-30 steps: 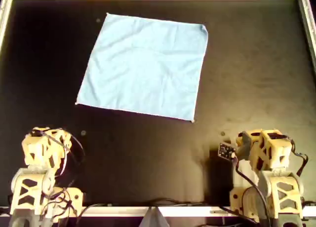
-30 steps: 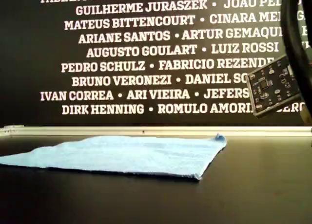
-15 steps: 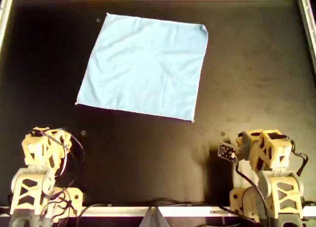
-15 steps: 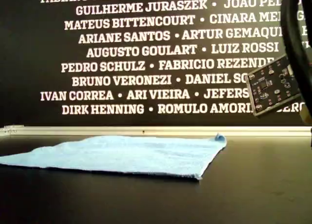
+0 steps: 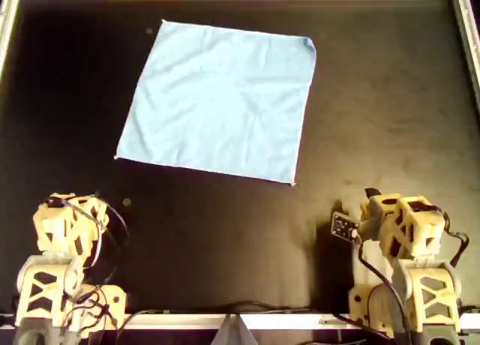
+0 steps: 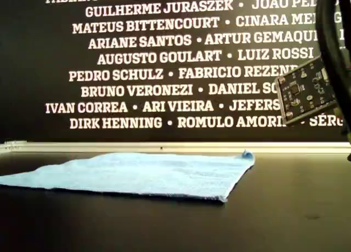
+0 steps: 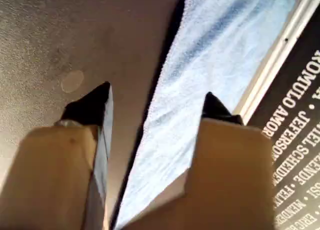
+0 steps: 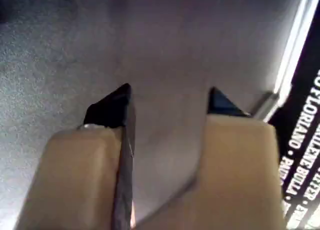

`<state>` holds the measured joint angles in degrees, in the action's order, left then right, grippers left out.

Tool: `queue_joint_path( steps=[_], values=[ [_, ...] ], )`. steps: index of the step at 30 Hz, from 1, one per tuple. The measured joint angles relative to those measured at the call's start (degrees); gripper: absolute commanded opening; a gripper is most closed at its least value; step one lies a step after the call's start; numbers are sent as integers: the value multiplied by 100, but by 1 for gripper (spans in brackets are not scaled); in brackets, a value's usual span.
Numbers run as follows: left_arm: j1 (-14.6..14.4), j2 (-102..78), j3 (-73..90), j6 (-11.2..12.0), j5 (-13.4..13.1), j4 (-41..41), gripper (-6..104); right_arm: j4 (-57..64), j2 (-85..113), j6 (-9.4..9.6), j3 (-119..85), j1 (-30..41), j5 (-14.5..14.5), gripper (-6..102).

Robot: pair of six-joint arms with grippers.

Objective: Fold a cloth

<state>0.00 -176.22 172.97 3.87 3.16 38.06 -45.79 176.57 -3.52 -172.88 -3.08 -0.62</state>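
Tan left gripper (image 7: 156, 97) hovers with jaws spread and empty at seven o'clock in the overhead view; the right gripper (image 8: 170, 100), likewise parted and empty, sits at five. Between eleven and twelve, the cloth (image 5: 219, 99) lies flat on the black table (image 5: 390, 97).

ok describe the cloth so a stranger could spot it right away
On the black table, look at the far half in the overhead view, away from both arms. The cloth lies flat there, a slightly rotated square. It's the only light blue thing on the dark surface.
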Motion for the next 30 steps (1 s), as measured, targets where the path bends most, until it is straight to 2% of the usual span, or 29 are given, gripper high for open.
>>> queue_joint_path(
  steps=[9, 14, 17, 18, 23, 30],
  values=[
    [0, 0, -62, 0, 0, -158, 66, 0, 0, 0, 1046, -44, -53, 77],
    [-18, 0, -132, 9, 0, -369, 66, 0, 0, -9, 1336, -826, -483, 77],
    [-255, 0, -132, 18, 0, -545, 66, 176, 0, -9, 1327, -1380, -624, 77],
    [-369, 0, -132, 18, 0, -624, 66, 299, 0, -9, 1318, -1441, -545, 77],
    [-817, 18, -132, 18, 44, -1037, 66, 721, -44, 0, 914, -1591, -598, 77],
    [-861, 1274, -167, 18, -35, -1608, 66, 993, -1371, 26, 958, -1556, -589, 77]
  ],
)
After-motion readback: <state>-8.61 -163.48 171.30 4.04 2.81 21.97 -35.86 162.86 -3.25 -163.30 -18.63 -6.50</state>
